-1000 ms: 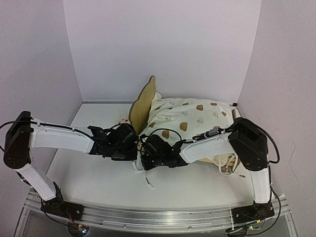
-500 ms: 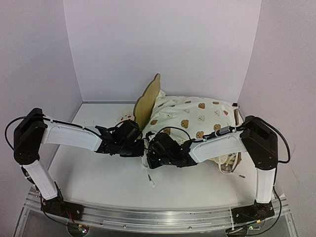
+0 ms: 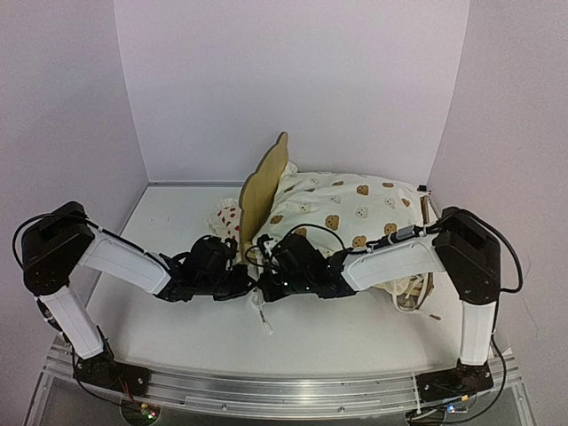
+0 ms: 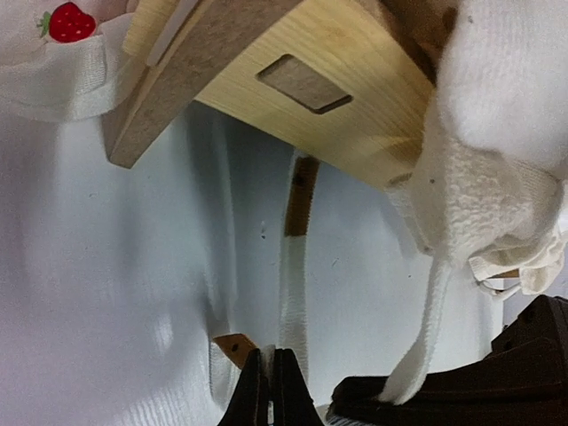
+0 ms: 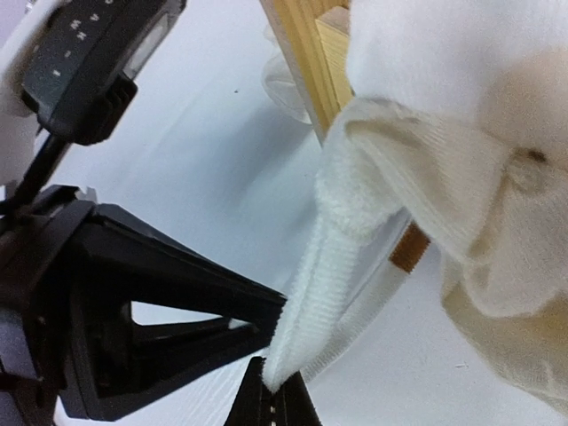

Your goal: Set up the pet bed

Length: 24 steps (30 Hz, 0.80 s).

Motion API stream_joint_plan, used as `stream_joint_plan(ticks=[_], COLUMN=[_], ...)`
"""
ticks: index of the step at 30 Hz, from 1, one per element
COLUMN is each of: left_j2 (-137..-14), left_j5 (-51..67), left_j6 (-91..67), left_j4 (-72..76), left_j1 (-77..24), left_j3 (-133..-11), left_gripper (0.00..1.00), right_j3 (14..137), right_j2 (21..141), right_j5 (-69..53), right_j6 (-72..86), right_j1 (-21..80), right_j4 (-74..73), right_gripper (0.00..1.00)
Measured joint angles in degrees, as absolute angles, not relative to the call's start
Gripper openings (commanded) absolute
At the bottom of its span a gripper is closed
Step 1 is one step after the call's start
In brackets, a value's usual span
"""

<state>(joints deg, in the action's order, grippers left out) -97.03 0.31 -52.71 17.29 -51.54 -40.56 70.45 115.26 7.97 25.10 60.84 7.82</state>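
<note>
the white table (image 3: 355, 337) fills the floor of the booth, with 2 arms reaching in from its near edge and meeting at the middle.

the pet bed (image 3: 262, 182) sits toward the back and right of the table. its wooden headboard stands up at the left end, leaning a little, and its near corner shows in the left wrist view (image 4: 337, 62).

a cream cushion (image 3: 355, 209) with bear prints lies heaped on the bed, covering the base from the headboard to the right rail and spilling over the near side.

a small pillow (image 3: 226, 216) with red strawberries rests on the table just left of the headboard, touching it.

the right gripper (image 5: 273, 395) is closed, pinching the end of a thick fleece tie (image 5: 311, 302) that hangs from the cushion's near left corner.

the left gripper (image 4: 271, 390) is closed tight, low over the table, right beside the other gripper. a flat strap (image 4: 293, 293) with a brown tip runs down to its fingertips; i cannot tell whether the strap is caught between them.
</note>
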Motion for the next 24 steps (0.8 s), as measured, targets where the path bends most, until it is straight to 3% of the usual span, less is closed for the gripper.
stream_joint_plan(ticks=[14,24], left_j2=[-98.82,-100.67], left_j5=[4.32,7.12], left_j6=[-54.15,-53.45], left_j4=[25.53,27.55], left_j1=[-50.27,-49.8], left_j3=[-39.7,-40.5], left_gripper=[0.0,0.0], right_j3=[68.75,63.84], right_j2=[115.01,109.67], right_j5=[-1.57,-5.61], right_j6=[27.09,26.04], right_j1=[57.47,56.15], right_j4=[11.58,11.43], right_gripper=[0.18,0.39])
